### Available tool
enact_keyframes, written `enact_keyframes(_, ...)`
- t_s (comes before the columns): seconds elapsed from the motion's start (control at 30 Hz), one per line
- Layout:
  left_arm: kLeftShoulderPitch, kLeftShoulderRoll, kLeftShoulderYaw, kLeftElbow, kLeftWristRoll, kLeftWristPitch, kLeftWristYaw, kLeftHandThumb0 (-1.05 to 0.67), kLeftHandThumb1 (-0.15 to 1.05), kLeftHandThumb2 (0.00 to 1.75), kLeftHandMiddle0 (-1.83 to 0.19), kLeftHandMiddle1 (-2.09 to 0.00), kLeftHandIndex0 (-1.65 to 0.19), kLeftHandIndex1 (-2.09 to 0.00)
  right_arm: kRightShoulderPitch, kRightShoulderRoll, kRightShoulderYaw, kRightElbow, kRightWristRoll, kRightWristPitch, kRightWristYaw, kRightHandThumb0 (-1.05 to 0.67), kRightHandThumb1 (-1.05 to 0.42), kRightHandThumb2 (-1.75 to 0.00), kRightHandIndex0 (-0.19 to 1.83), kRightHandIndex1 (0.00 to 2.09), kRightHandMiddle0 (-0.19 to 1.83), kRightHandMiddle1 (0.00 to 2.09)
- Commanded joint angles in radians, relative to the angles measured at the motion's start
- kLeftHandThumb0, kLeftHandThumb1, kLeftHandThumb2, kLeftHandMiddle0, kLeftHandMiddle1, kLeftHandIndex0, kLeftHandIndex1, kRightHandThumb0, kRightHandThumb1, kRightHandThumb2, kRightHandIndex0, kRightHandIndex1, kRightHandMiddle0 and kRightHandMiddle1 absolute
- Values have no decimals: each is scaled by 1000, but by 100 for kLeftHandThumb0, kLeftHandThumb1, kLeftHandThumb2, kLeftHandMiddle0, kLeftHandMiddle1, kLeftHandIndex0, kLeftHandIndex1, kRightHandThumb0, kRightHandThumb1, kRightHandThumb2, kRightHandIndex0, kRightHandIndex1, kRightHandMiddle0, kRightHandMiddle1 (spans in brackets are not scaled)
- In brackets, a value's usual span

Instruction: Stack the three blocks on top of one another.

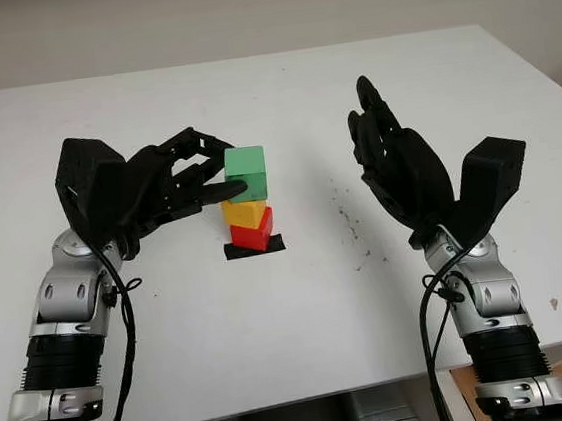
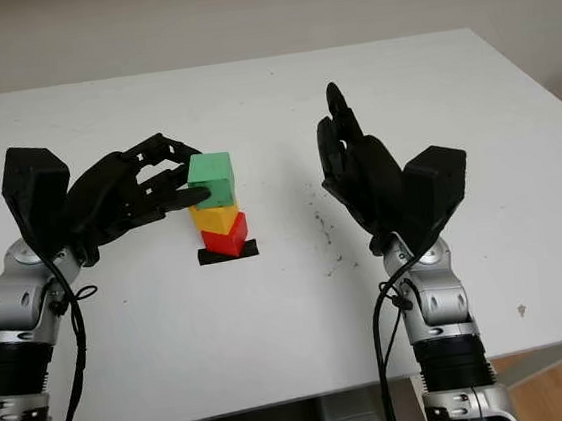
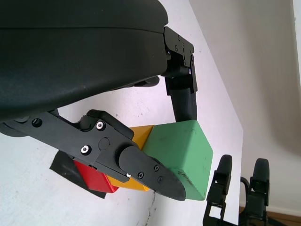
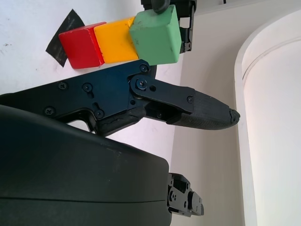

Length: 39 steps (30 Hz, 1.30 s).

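Observation:
A red block (image 1: pixel 252 235) sits on a black tape patch (image 1: pixel 277 244) at the middle of the white table (image 1: pixel 276 352). A yellow block (image 1: pixel 244 213) lies on the red one, and a green block (image 1: pixel 247 171) tops the stack, set a little off to the right. My left hand (image 1: pixel 221 172) reaches in from the left, its fingers opening around the green block (image 3: pixel 181 150), one behind and one in front. My right hand (image 1: pixel 388 154) is open and raised to the right of the stack, well apart from it. In the right wrist view the three blocks (image 4: pixel 114 42) stand in line.
Dark specks (image 1: pixel 347 219) mark the table between the stack and the right hand. The table's right edge (image 1: pixel 549 82) is near the right arm, and its front edge (image 1: pixel 281 403) is near both arms.

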Motion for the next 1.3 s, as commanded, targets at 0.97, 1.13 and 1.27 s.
enact_keyframes(0.97,78,-31,93,-127,-115,-45,6,-95,105,45,19,0,19,-4,-18,-5,-3,0,-4,-4,2,-71,-105,-70,-19,0,-19,0)
enact_keyframes(1.13,173,-115,192,-305,-209,-61,139,-93,105,52,19,0,19,-3,-29,-5,-3,22,-5,-7,4,-73,-105,-68,-19,0,-19,0)
enact_keyframes(1.27,240,-169,243,-410,-217,-129,244,-90,105,63,19,0,19,0,-44,1,2,47,-8,-6,2,-73,-105,-68,-19,0,-19,0)
